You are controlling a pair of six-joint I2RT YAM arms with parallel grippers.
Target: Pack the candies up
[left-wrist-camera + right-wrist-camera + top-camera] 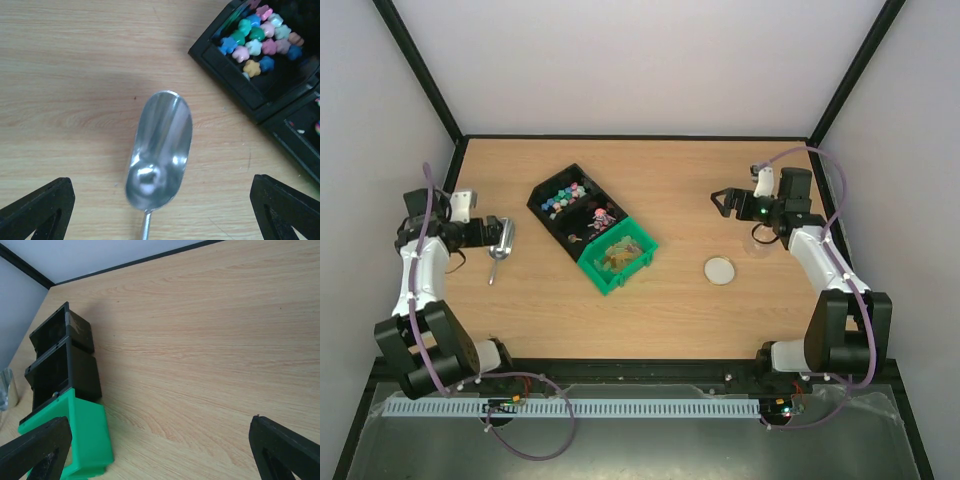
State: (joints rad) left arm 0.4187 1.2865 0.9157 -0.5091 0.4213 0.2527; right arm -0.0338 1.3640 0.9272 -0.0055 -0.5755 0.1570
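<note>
The candies (255,42) all sit in their bins on the table (670,180), coloured ones in the black bins (533,198), golden ones in the green bin (600,278). Nothing looks packed yet. The left gripper (492,232) and right gripper (724,203) hang with fingers spread, empty. The scoop (159,150) lies untouched below the left one.

Left arm (420,268) and right arm (828,275) had white link shells between chunky black joint housings. Thin purple cable (426,190) ran along each arm and looped out past the base. Small white camera block (463,205) sat at each wrist. Left gripper (159,179) and right gripper (160,419) were matte black, with wedge-shaped fingers (37,207). Green indicator light (763,212) glowed on right wrist housing. Black bases (490,385) showed reddish wiring
</note>
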